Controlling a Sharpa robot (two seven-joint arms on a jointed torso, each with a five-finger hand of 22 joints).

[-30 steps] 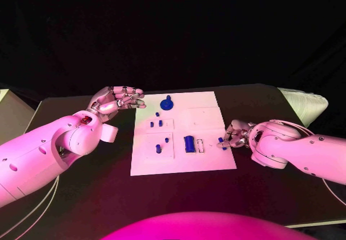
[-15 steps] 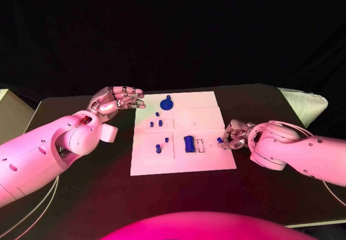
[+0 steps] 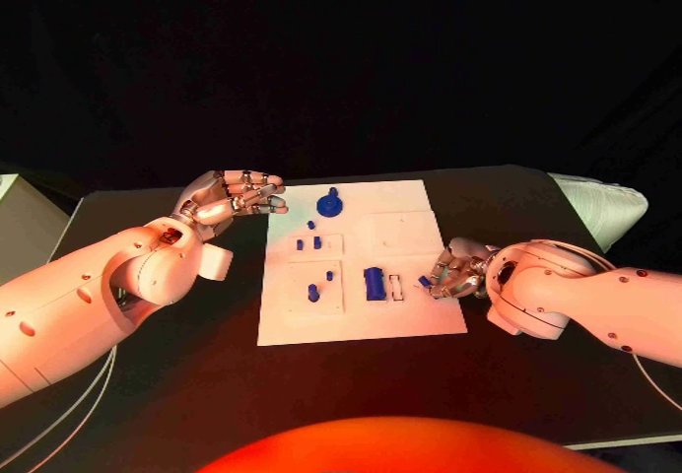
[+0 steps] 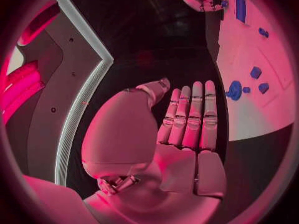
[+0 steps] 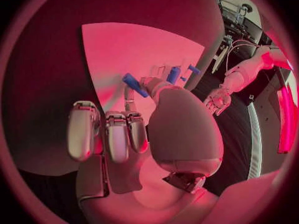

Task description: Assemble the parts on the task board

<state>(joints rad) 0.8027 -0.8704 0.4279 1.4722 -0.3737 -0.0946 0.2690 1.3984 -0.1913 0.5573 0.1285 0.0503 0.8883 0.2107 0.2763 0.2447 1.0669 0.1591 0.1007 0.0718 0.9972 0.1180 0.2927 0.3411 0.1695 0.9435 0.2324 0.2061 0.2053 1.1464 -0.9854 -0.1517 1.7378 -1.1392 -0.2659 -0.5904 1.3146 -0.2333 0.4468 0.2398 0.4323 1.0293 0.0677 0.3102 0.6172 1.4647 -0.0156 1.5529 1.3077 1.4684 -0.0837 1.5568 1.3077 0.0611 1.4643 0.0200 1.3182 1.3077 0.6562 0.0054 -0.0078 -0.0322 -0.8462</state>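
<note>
The white task board [image 3: 356, 315] lies mid-table with several blue parts on it: a round piece [image 3: 330, 205] at its far end, small pegs [image 3: 312, 292] in the left panels, and a tall block [image 3: 373, 283] near the middle. My right hand [image 3: 457, 271] hovers at the board's right edge and pinches a small blue part [image 3: 427, 281], seen between thumb and finger as a short blue bar [image 5: 135, 85]. My left hand [image 3: 235, 197] hovers off the board's far left corner, fingers [image 4: 190, 114] straight and side by side, holding nothing.
A white padded object [image 3: 604, 207] sits at the table's right rear corner. A pale box [image 3: 12, 222] stands off the left edge. Bare black table [image 3: 356, 384] stretches in front of the board.
My right hand has edged left and slightly nearer over the board's right edge, carrying the small blue part toward the block. The left hand has stayed put.
</note>
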